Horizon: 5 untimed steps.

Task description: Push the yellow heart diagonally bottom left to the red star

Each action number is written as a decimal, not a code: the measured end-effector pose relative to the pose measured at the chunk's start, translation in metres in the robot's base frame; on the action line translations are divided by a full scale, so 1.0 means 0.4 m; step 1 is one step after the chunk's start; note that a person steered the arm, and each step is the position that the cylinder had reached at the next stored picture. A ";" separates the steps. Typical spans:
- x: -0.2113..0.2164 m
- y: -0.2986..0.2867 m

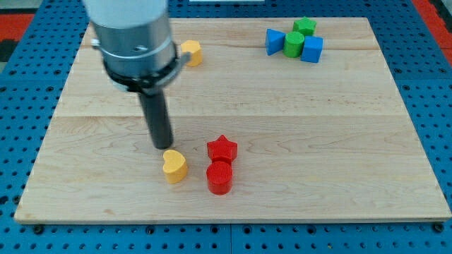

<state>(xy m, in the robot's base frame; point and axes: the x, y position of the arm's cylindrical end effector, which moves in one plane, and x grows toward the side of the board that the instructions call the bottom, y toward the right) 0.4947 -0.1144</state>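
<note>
The yellow heart [174,166] lies on the wooden board toward the view's bottom, left of centre. The red star [222,149] sits just to its right and slightly higher, a small gap apart. A red cylinder [219,177] stands directly below the star, touching it. My tip [164,145] is at the end of the dark rod, just above the heart's upper left edge, very close to it or touching it.
A second yellow block [191,52] lies near the view's top, partly behind the arm's grey body [134,35]. At the top right cluster a blue block [274,40], a green cylinder [294,44], a green star [305,26] and a blue cube [312,49].
</note>
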 end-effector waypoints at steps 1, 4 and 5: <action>0.085 -0.052; 0.094 0.076; 0.017 0.006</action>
<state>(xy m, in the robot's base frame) 0.5015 -0.1120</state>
